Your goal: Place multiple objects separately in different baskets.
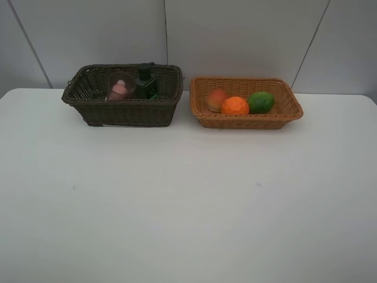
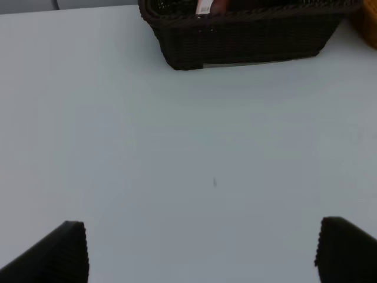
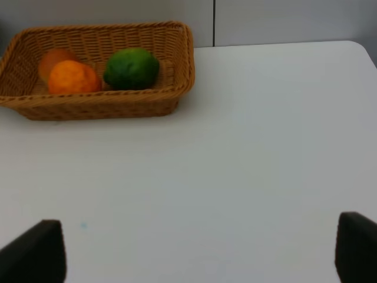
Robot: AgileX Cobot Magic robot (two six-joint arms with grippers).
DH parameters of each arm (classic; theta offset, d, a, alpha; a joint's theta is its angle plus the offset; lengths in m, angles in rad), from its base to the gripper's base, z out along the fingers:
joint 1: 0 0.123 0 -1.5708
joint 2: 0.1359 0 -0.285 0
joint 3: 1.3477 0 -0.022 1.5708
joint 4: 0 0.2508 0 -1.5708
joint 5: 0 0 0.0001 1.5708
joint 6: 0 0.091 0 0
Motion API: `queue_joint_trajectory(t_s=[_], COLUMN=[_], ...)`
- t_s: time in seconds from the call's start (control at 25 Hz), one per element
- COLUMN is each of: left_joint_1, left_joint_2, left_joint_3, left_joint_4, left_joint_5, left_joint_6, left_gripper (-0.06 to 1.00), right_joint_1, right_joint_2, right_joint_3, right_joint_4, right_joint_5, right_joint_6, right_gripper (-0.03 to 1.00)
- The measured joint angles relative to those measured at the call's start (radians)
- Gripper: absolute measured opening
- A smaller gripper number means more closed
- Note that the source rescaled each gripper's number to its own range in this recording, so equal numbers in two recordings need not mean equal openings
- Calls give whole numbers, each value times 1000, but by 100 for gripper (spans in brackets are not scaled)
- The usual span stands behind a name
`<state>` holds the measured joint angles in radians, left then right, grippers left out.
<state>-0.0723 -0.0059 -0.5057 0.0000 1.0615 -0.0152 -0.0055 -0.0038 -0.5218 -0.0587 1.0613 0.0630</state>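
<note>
The dark brown basket (image 1: 123, 109) stands at the back left and holds a pink bottle (image 1: 119, 89) inside a purple-tinted cup (image 1: 122, 83), plus a dark green bottle (image 1: 146, 82). Beside it, the tan basket (image 1: 247, 119) holds a peach-like fruit (image 1: 216, 99), an orange mandarin (image 1: 235, 105) and a green lime (image 1: 261, 102). No arm shows in the high view. My left gripper (image 2: 200, 250) is open over bare table, short of the dark basket (image 2: 247, 41). My right gripper (image 3: 200, 253) is open, well back from the tan basket (image 3: 100, 100) with its lime (image 3: 131, 68) and mandarin (image 3: 73, 77).
The white table (image 1: 188, 206) spreads wide in front of both baskets. A grey panelled wall (image 1: 235, 35) rises right behind them. The table's far right edge (image 3: 365, 53) shows in the right wrist view.
</note>
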Motion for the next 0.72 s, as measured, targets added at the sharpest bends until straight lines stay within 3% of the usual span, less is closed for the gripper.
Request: queue_joint_trajectory(t_s=[0.72], left_joint_1=[0], left_joint_2=[0], left_joint_3=[0], left_joint_4=[0], left_joint_5=[0], left_joint_6=[0], left_gripper=[100], right_joint_1=[0], right_joint_2=[0], right_joint_3=[0], right_joint_4=[0], right_joint_5=[0], right_joint_6=[0], right_gripper=[97])
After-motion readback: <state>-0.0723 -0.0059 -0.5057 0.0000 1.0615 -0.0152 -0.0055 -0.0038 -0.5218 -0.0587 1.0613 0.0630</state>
